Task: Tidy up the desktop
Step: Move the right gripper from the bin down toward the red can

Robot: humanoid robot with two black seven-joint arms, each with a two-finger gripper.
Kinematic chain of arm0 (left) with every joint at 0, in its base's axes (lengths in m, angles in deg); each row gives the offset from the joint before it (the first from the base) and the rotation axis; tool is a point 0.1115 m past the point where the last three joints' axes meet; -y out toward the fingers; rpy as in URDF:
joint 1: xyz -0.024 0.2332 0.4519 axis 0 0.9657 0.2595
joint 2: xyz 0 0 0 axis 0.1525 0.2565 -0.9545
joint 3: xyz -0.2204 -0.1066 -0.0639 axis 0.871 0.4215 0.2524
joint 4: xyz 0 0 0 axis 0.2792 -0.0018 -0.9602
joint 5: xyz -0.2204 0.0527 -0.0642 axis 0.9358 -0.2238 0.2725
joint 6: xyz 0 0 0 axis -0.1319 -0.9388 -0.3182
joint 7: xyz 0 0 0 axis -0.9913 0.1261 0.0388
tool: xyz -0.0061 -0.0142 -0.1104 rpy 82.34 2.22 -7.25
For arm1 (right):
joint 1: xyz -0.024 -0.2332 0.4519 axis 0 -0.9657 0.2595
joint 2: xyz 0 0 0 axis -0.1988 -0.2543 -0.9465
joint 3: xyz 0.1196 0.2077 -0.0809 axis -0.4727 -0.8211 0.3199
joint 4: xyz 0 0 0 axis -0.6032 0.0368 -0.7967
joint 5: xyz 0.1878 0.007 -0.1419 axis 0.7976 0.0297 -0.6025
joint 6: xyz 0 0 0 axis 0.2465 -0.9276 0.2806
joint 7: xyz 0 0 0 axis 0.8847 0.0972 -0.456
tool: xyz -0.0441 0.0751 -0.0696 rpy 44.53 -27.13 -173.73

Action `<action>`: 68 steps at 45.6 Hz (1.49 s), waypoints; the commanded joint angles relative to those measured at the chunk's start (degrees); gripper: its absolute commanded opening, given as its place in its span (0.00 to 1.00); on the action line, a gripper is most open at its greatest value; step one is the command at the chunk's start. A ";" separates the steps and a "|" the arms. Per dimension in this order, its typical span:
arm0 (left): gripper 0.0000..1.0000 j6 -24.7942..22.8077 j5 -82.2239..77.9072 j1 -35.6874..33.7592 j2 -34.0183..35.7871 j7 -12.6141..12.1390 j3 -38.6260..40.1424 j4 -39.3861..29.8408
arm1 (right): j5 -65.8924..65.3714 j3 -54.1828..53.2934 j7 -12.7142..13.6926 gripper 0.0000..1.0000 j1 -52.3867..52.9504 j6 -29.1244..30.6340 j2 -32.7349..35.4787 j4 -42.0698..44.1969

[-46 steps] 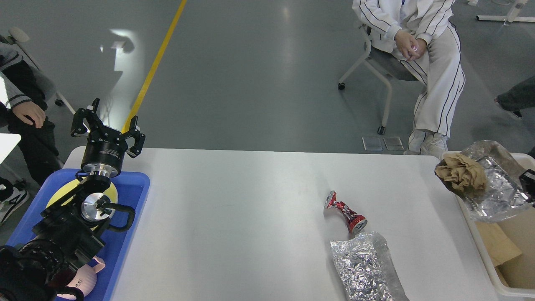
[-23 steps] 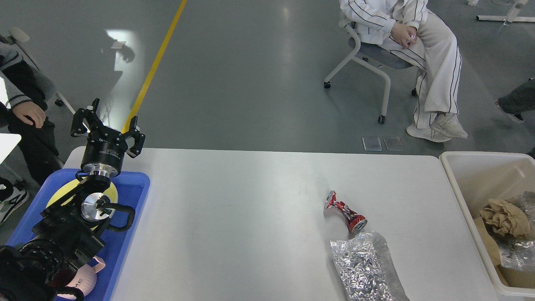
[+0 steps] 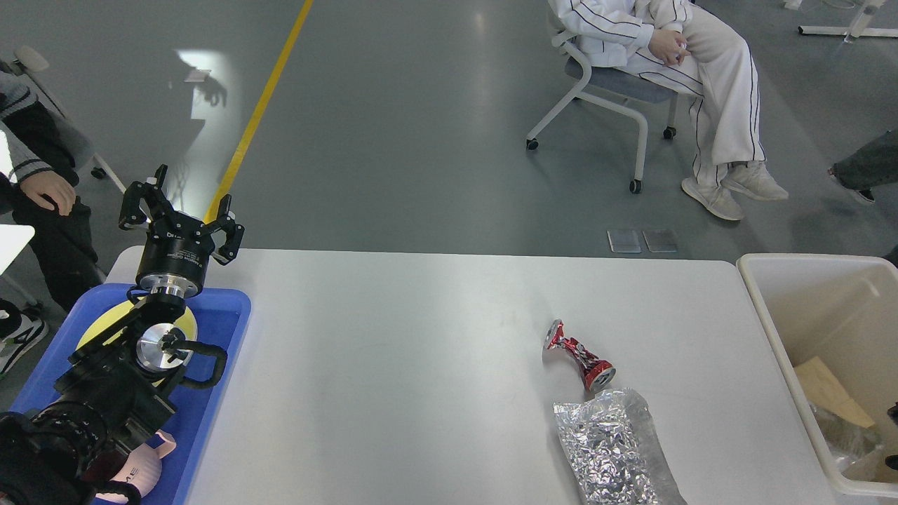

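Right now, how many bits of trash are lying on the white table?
2: a crushed red can right of the desktop's middle, and a crinkly silver foil bag just in front of it at the near edge.

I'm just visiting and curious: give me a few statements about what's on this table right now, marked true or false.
1. A crushed red can lies on the desktop. True.
2. The left gripper holds the can. False: it is open and empty, above the blue tray.
3. A crinkled foil bag lies close to the can. True.
4. The cream bin stands at the table's left end. False: it stands at the right end.
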 commanded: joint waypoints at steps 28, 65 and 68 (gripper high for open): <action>0.97 0.00 -0.04 0.00 0.01 0.00 0.00 0.00 | -0.03 4.40 0.24 1.00 19.76 13.00 0.69 -0.21; 0.97 0.00 -0.04 0.09 0.01 0.00 0.09 0.00 | -0.12 34.37 0.59 1.00 76.29 23.47 4.12 -73.59; 0.97 0.00 -0.04 0.09 0.01 0.00 0.00 0.00 | 0.05 34.63 0.59 1.00 76.56 23.47 3.33 -74.48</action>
